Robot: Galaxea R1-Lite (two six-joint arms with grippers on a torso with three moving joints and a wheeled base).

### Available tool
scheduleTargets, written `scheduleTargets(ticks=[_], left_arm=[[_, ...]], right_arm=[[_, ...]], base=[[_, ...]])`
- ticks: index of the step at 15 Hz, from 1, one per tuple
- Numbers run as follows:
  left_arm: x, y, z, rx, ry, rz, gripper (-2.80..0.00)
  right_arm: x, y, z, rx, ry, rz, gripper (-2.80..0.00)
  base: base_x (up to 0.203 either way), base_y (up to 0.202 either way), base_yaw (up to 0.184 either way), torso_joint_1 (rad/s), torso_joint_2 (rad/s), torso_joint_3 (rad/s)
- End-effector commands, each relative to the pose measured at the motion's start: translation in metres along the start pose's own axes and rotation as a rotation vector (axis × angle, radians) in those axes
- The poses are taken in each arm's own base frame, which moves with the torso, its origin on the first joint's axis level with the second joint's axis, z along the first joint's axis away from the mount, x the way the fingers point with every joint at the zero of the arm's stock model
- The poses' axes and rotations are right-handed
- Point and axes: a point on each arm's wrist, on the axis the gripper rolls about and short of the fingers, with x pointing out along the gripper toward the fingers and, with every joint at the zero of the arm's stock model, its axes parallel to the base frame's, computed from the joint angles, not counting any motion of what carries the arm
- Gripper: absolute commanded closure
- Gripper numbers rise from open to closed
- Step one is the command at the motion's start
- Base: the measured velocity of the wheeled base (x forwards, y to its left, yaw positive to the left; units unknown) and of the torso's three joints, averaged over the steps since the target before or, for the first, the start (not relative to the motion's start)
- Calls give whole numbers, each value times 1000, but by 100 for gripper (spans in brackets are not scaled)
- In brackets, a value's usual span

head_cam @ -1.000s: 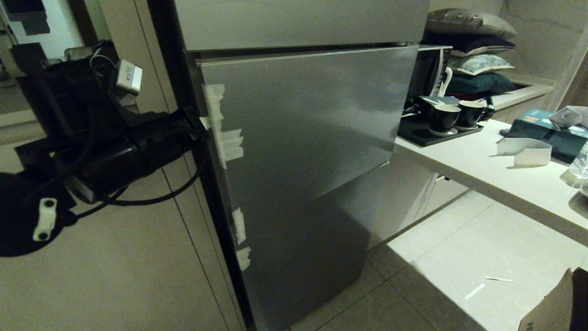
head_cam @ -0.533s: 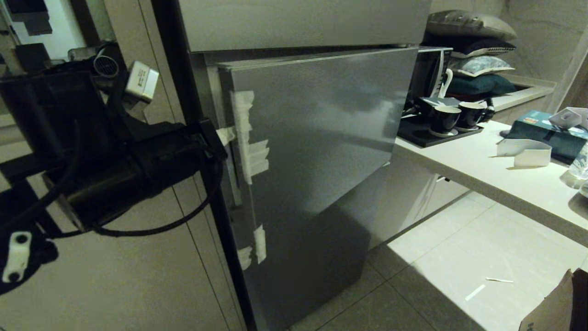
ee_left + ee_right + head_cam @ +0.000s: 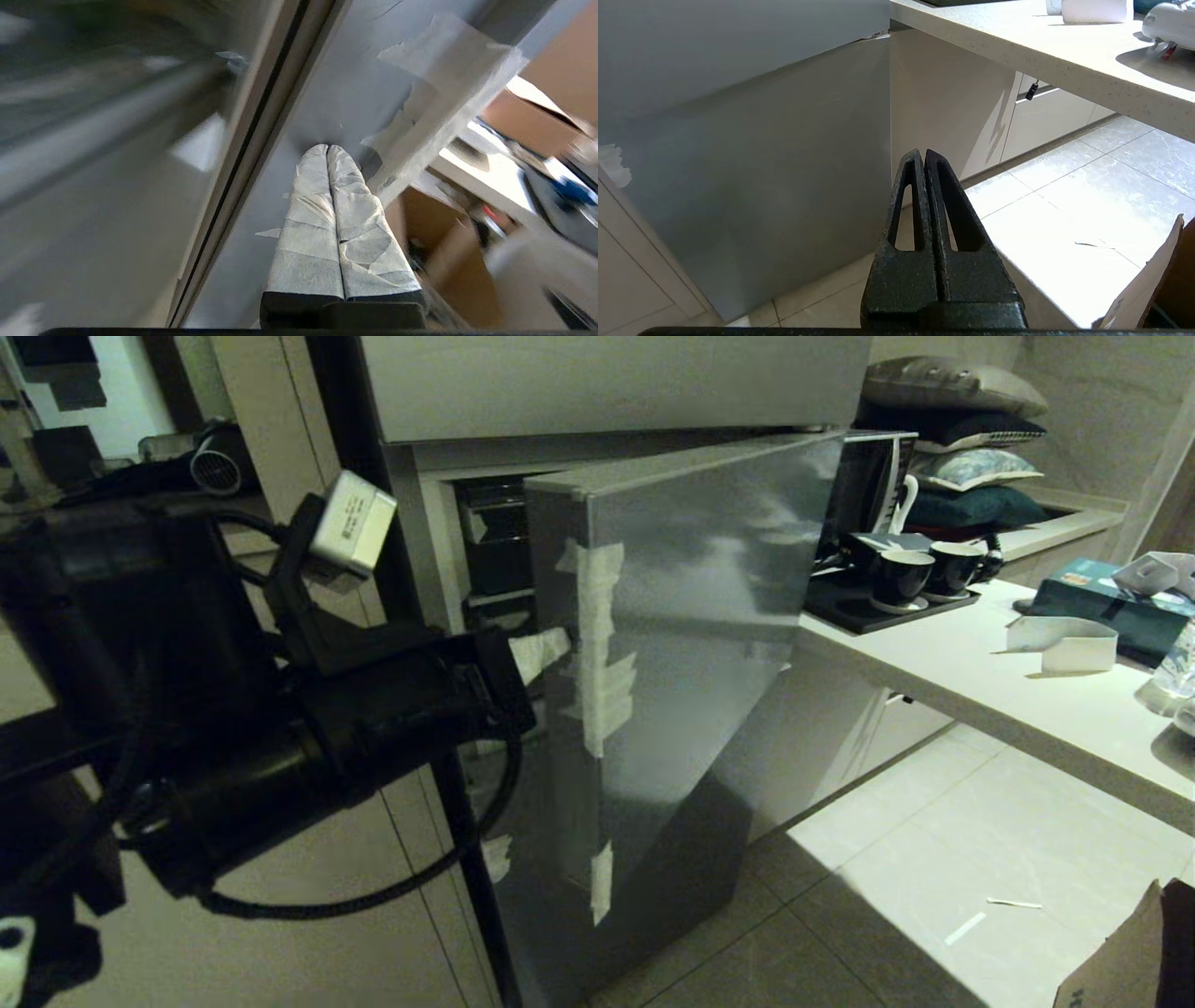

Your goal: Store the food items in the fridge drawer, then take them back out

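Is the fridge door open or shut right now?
Partly open: the fridge door stands angled off the cabinet, a dark gap with shelves showing behind its taped edge.

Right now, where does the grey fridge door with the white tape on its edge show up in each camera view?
Head view: fridge door fills the centre, swung partly open, left gripper at its taped edge.
Left wrist view: door's side edge runs up the middle, ahead of the shut fingers.
Right wrist view: door's outer face fills the upper left.
Shared landmark: the white tape.

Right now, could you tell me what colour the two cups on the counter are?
Dark cups, seen best in the head view.
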Motion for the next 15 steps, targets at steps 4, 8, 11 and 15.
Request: scheduleTargets(ticks=[4,8,11,15], left_arm=[[-15,-17,-16,-1,55,-54,0],[-25,-29,-12,-1,40,-103,0],[-28,-40,-15,-1,55,-149,0],[-33,-44,-15,-2,56,-170,0]], right_arm=[[2,0,-9,0,29,0,0],[2,0,-9,0,29,0,0],[2,0,-9,0,29,0,0],[2,0,-9,0,29,0,0]], base=[[0,0,0,0,0,0],[0,0,0,0,0,0],[0,0,0,0,0,0],[0,0,0,0,0,0]])
